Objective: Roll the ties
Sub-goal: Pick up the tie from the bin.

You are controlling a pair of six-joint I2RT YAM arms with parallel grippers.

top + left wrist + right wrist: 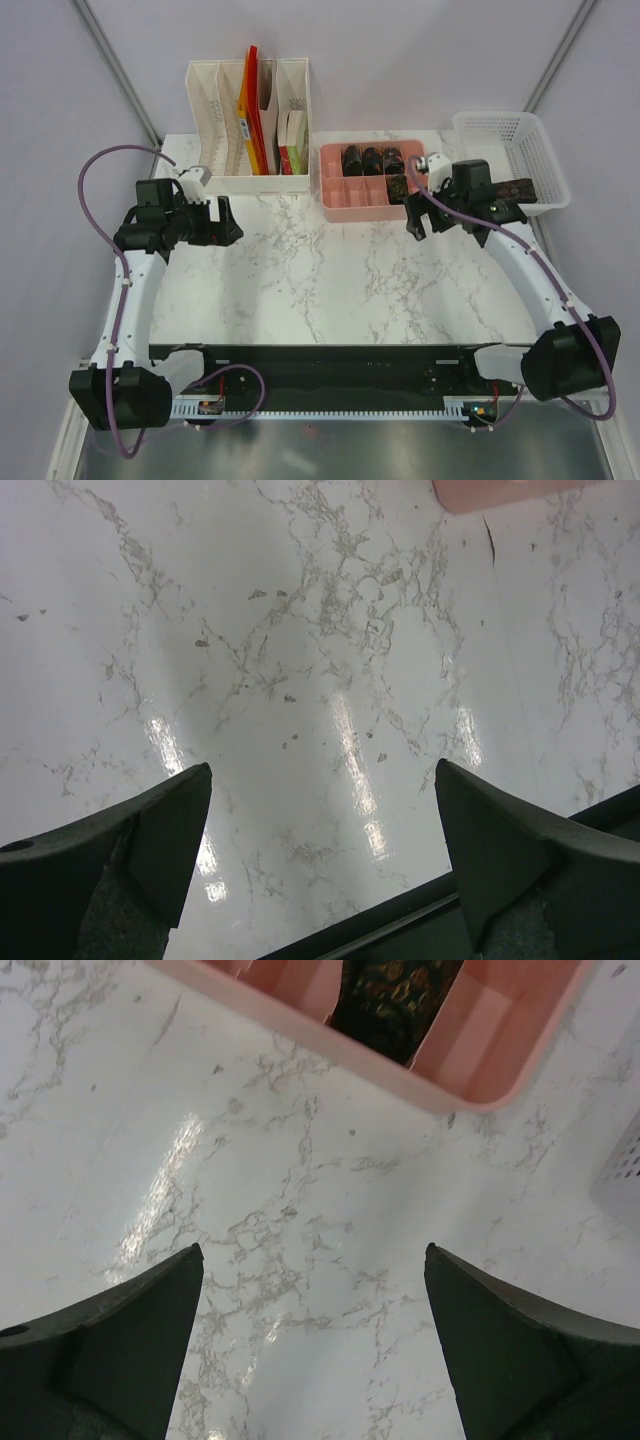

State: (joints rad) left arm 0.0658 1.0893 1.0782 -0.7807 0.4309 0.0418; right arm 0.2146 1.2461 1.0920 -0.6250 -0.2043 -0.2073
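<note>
Three rolled dark ties (372,158) sit in the back row of a pink divided tray (340,208), and a fourth roll (397,187) sits in a front compartment. That roll also shows in the right wrist view (395,995). A long dark tie strip (518,187) lies in the white basket, partly hidden by the right arm. My right gripper (412,207) (312,1250) is open and empty over bare marble, just in front of the tray's right end. My left gripper (226,220) (322,768) is open and empty over the marble at the left.
A white file organiser (250,130) with folders and books stands at the back left. The white mesh basket (500,125) stands at the back right, its corner in the right wrist view (625,1175). A pink tray corner (500,492) shows in the left wrist view. A black rail (330,362) runs along the near edge.
</note>
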